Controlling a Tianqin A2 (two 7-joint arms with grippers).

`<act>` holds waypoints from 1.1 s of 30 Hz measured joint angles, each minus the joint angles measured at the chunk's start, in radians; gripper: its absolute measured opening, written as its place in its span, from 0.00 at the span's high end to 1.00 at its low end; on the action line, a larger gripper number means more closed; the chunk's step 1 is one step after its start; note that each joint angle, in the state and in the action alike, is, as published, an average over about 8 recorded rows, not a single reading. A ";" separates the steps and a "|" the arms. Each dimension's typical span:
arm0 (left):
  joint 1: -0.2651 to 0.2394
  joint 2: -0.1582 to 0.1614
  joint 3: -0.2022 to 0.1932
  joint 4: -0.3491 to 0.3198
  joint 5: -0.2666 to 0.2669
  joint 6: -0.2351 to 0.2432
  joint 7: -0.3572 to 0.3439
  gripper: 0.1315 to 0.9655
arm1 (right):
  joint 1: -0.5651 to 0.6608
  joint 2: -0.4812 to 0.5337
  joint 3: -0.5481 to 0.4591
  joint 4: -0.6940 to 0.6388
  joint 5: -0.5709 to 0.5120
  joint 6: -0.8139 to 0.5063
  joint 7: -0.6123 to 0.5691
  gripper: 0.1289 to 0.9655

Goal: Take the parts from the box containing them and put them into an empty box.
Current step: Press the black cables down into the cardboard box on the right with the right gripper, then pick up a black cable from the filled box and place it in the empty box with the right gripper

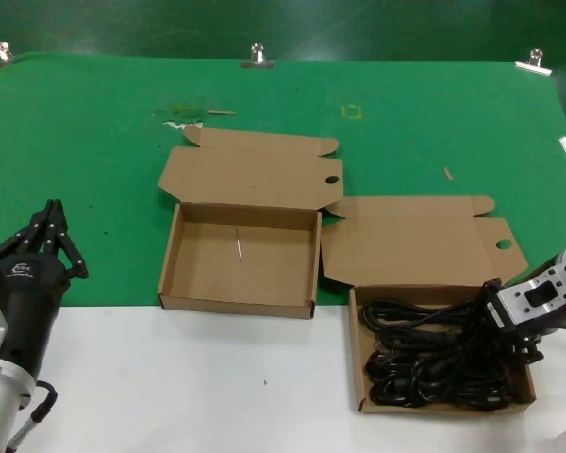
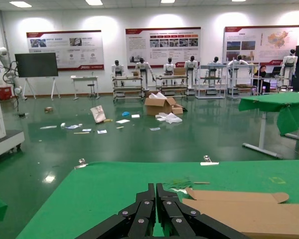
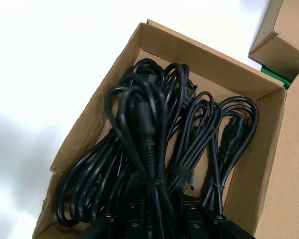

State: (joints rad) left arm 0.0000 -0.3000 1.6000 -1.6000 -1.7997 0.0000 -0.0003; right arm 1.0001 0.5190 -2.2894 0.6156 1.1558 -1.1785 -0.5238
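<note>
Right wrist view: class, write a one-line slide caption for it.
Right gripper closing around one coiled black power cable bundle among others in the brown cardboard box.

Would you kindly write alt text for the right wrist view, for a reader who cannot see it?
Black coiled power cables fill an open brown cardboard box standing on a white surface. The right end effector is low among the bundles, one bundle running between its fingers. A corner of a second cardboard box shows beyond.
</note>
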 joint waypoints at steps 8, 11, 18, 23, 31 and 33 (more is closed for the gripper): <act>0.000 0.000 0.000 0.000 0.000 0.000 0.000 0.98 | 0.000 0.009 0.003 0.017 0.004 -0.008 0.009 0.87; 0.000 0.000 0.000 0.000 0.000 0.000 0.000 0.98 | -0.002 0.015 0.005 0.033 0.006 -0.016 0.019 0.89; 0.000 0.000 0.000 0.000 0.000 0.000 0.000 0.98 | -0.008 0.034 0.010 0.089 0.014 -0.044 0.056 0.91; 0.000 0.000 0.000 0.000 0.000 0.000 0.000 0.98 | -0.005 0.045 0.021 0.131 0.029 -0.065 0.088 0.91; 0.000 0.000 0.000 0.000 0.000 0.000 0.000 0.98 | 0.019 0.034 0.047 0.166 0.065 -0.083 0.134 0.91; 0.000 0.000 0.000 0.000 0.000 0.000 0.000 0.98 | 0.028 0.024 0.054 0.164 0.074 -0.082 0.140 0.91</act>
State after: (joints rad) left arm 0.0000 -0.3000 1.6000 -1.6000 -1.7997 0.0000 -0.0003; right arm 1.0276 0.5434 -2.2358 0.7794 1.2298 -1.2608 -0.3838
